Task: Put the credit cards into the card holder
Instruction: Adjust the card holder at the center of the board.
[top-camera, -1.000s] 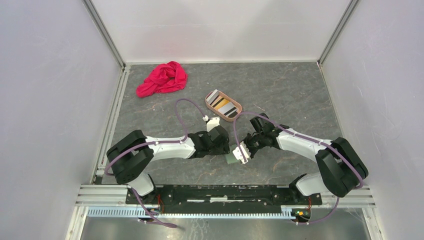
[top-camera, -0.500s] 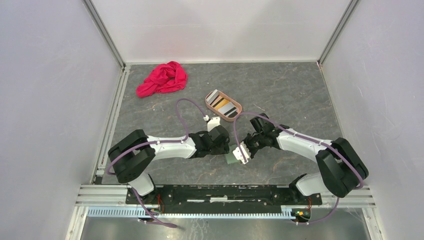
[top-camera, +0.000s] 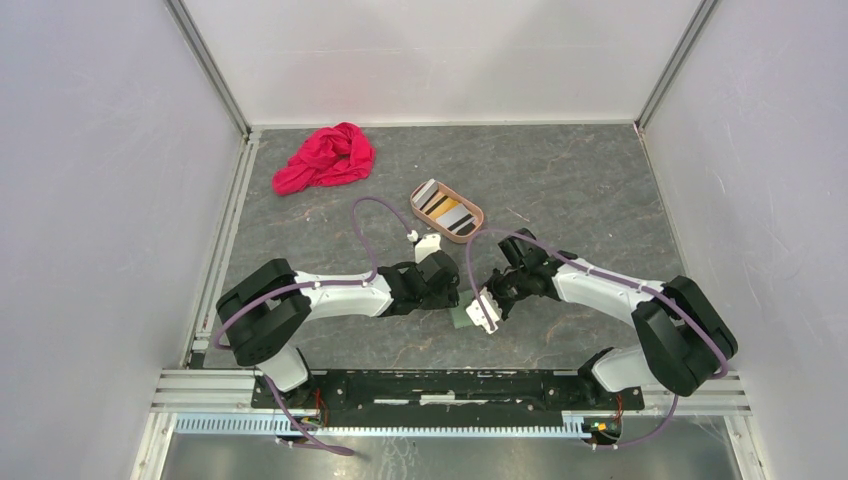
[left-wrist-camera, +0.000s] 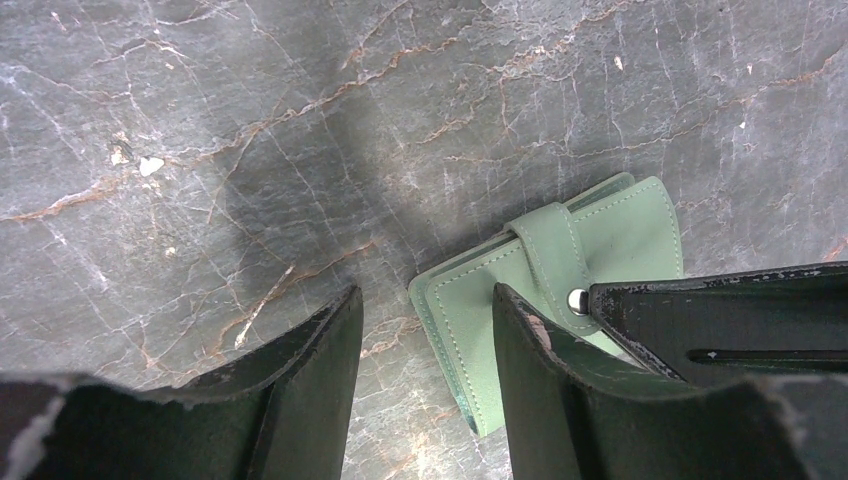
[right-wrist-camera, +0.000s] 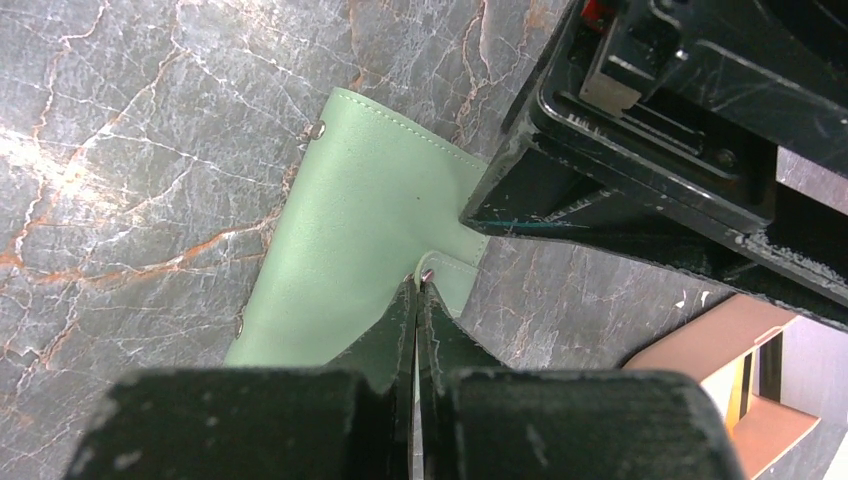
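The sage-green card holder (top-camera: 461, 318) lies closed on the table between both grippers. In the left wrist view its snap tab crosses the top face of the card holder (left-wrist-camera: 610, 235). My left gripper (left-wrist-camera: 425, 295) is open. One of its fingers rests over the holder's near corner and the other stands over bare table. My right gripper (right-wrist-camera: 418, 285) is shut on the tab's end with the snap stud, over the card holder (right-wrist-camera: 350, 200). The right gripper's dark fingers (left-wrist-camera: 720, 320) show from the left wrist. The credit cards (top-camera: 443, 207), orange, grey and white, lie in the pinkish-tan tray (top-camera: 472, 226).
A crumpled red cloth (top-camera: 325, 157) lies at the back left. White walls and aluminium rails enclose the grey marble table. The tray's edge (right-wrist-camera: 720, 345) shows close beside the right wrist, and the left arm's black housing (right-wrist-camera: 660, 120) hangs just above the holder.
My left gripper's jaws have narrowed a little around the holder's corner. My right gripper has shifted slightly toward the near edge, still pinching the tab.
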